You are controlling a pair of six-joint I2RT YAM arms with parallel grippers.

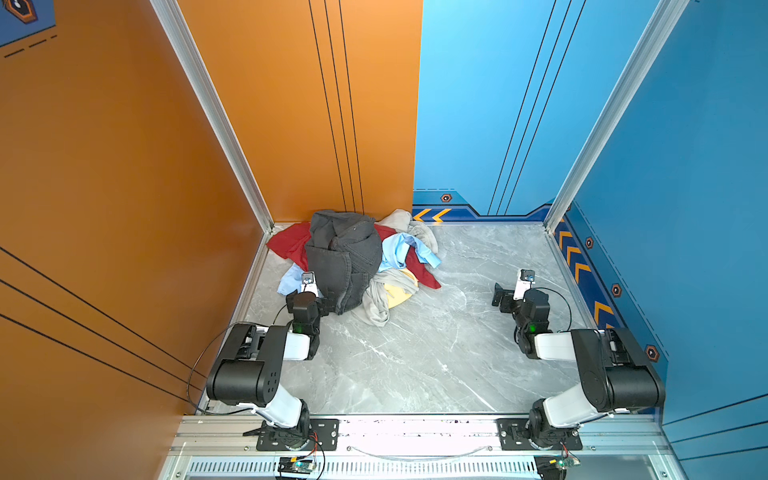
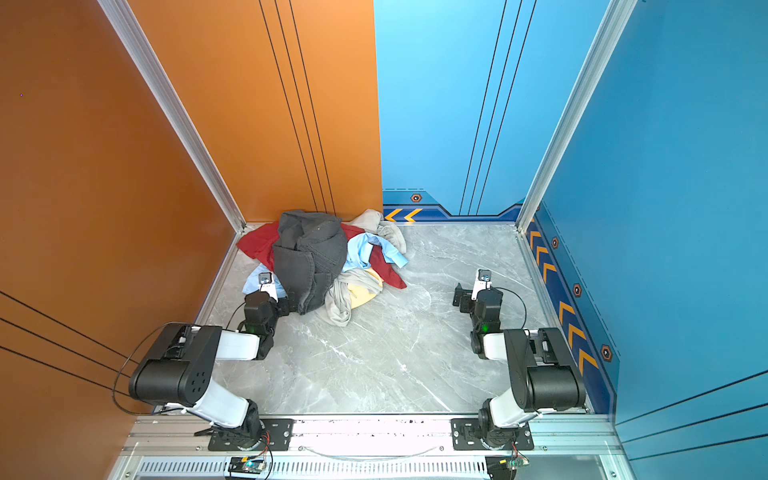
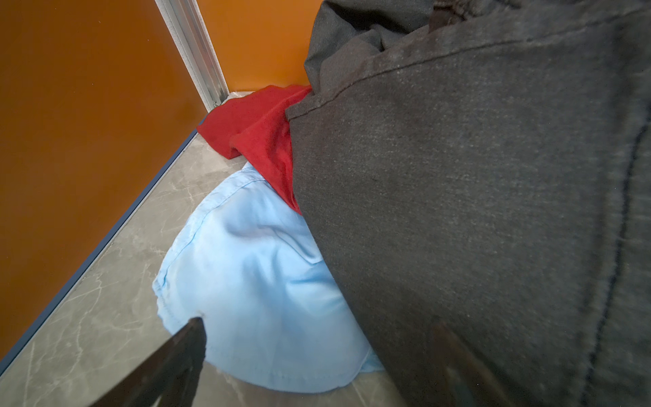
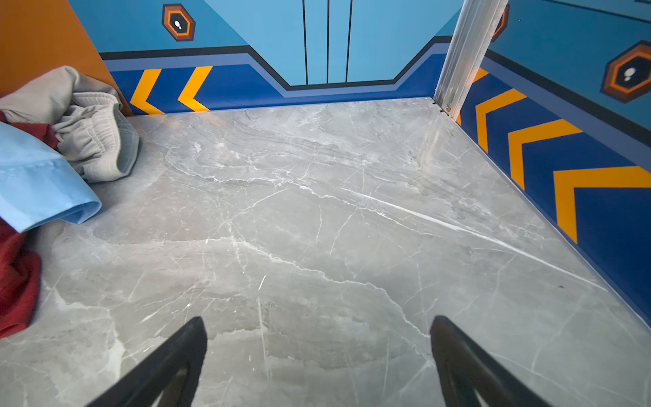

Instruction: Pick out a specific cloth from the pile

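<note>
Left end effector [image 3: 317,352]: we see its two dark fingers spread wide and holding nothing, one finger [image 3: 183,349] over the light blue shirt [image 3: 253,282], the other lying against the dark grey garment [image 3: 475,211]. In both top views it sits at the lower left edge of the pile [image 1: 357,262], one finger against the grey fabric.

Right end effector [image 4: 318,352]: fingers likewise spread wide, nothing between them, only bare marble worktop [image 4: 317,229] ahead. In a top view we find it at right of centre [image 1: 500,297], well apart from the pile.

We locate the cloth [image 1: 289,241], dark red, in the upper left part of the worktop, near the corner of the orange wall [image 1: 291,124]. Most of it lies under the dark grey garment; one red part shows at the pile's left side, and another red strip [image 1: 424,272] emerges at the right beneath the light blue shirt. In the left wrist view the cloth [image 3: 260,137] shows at upper centre, wedged between the grey garment and the blue shirt. A beige-grey garment [image 1: 380,299] and a yellow piece [image 1: 397,293] lie at the pile's lower edge.
</note>
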